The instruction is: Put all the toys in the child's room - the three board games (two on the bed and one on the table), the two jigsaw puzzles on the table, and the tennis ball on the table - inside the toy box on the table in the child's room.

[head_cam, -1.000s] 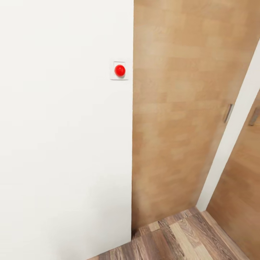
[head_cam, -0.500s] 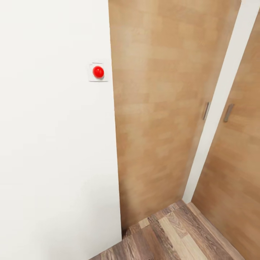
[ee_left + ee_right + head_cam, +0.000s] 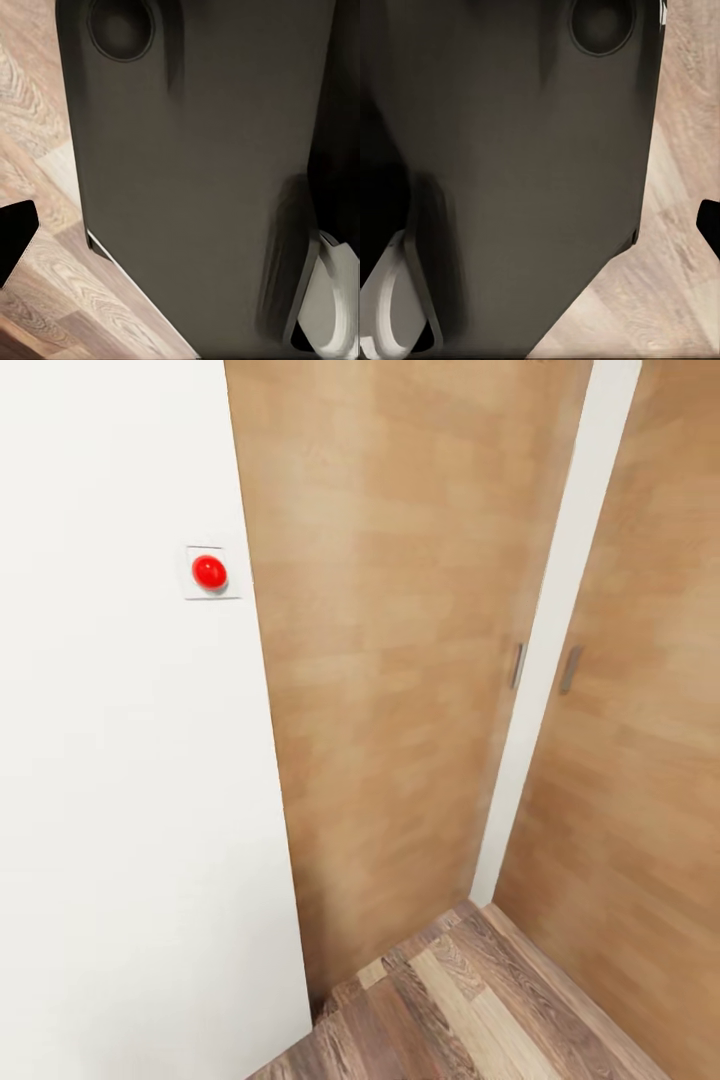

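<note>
We're indoors, a home hallway by the look. Two wooden doors (image 3: pixel 390 690), white wall (image 3: pixel 120 810), wood-plank floor (image 3: pixel 470 1010)

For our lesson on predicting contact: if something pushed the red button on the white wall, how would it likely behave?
The red button looks like a rounded dome, so a push might slip off-centre. It sits in a pale square plate flat on the white wall, so it would probably press inward, not roll or tip. Its glossy highlight suggests hard, smooth plastic.

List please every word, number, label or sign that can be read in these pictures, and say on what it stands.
No readable text in any of the views.
The white wall plate carries a plain red button, no lettering.
The wooden doors and their handles bear no marks.
The dark robot body shows no label.
</note>
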Robot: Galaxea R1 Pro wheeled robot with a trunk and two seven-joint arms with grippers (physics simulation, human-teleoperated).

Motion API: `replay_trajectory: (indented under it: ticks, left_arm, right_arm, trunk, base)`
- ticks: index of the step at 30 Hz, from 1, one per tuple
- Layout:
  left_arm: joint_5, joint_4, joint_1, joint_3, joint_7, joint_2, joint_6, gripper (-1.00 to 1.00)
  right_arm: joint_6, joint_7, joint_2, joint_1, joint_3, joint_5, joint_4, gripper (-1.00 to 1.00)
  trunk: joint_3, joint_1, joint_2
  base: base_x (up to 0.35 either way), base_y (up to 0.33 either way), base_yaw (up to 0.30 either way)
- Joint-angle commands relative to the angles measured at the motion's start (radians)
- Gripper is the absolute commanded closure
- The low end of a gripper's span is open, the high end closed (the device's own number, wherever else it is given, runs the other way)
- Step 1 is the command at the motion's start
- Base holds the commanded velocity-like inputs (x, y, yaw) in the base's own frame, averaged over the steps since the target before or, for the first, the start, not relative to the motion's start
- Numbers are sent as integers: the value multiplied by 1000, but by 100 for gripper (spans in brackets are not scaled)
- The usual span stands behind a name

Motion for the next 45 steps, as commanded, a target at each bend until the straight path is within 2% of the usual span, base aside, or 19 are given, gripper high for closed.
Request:
replay_trajectory:
  ticks: [1,15,28,45]
  left_arm:
    - [0,-1,0,0,-1,0,0,-100]
    - [0,-2,0,0,-1,1,0,-100]
    - [0,-4,0,1,-1,2,0,-100]
    - [-1,-16,-2,0,1,3,3,-100]
  right_arm:
    - [0,0,0,0,0,-2,0,-100]
    - [-3,0,0,-1,0,3,0,-100]
    - [-14,0,-12,-2,1,5,0,-100]
    - [-68,0,-1,-2,-3,3,0,-100]
  trunk:
    - [2,-4,7]
    - [43,-58,105]
    - [84,-107,196]
    - [137,-173,315]
  base:
    - [0,0,-186]
    - [0,0,-45]
    - [0,0,-1]
    - [0,0,0]
